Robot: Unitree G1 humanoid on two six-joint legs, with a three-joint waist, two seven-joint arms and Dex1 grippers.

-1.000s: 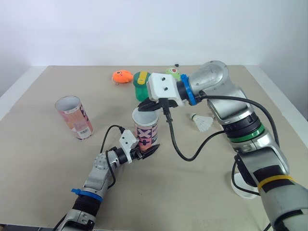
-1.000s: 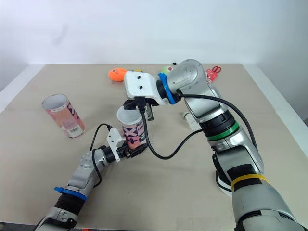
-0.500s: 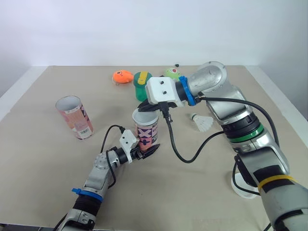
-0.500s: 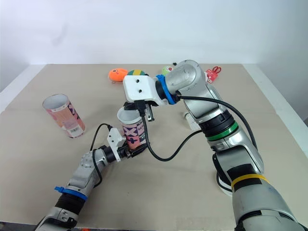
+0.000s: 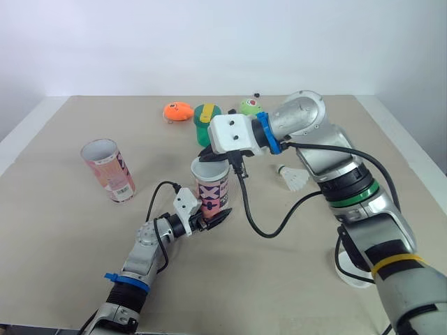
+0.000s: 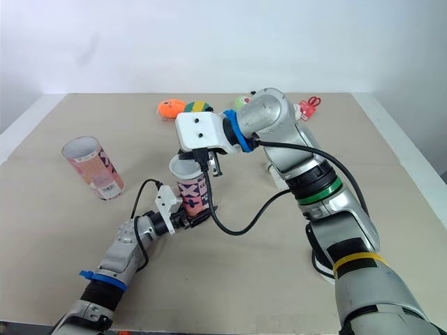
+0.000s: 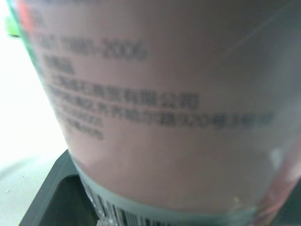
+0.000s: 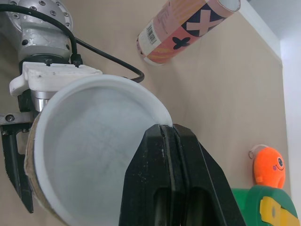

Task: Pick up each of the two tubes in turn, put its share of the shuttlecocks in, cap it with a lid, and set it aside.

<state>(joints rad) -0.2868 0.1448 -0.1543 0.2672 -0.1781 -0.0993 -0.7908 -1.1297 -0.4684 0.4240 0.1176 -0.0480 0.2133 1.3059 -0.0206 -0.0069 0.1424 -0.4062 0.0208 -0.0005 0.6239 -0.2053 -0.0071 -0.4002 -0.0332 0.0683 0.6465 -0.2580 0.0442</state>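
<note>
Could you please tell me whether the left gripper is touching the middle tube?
Touching. In the left eye view the left gripper has its jaws clamped on the tube near its base.

The held tube (image 5: 213,190) wears a printed, slightly glossy paper wrap, its lid matt white; the second tube (image 5: 108,171), at nine o'clock, has a matching wrap. The table (image 5: 63,230) looks matt beige, the right gripper (image 8: 170,136) smooth black plastic.

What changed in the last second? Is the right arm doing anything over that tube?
The right gripper, jaws shut, drifted slightly toward the robot's left above the mouth of the held tube. Nothing was taken or released. The left gripper keeps its hold on that tube; the second tube and the loose shuttlecock are unmoved.
</note>
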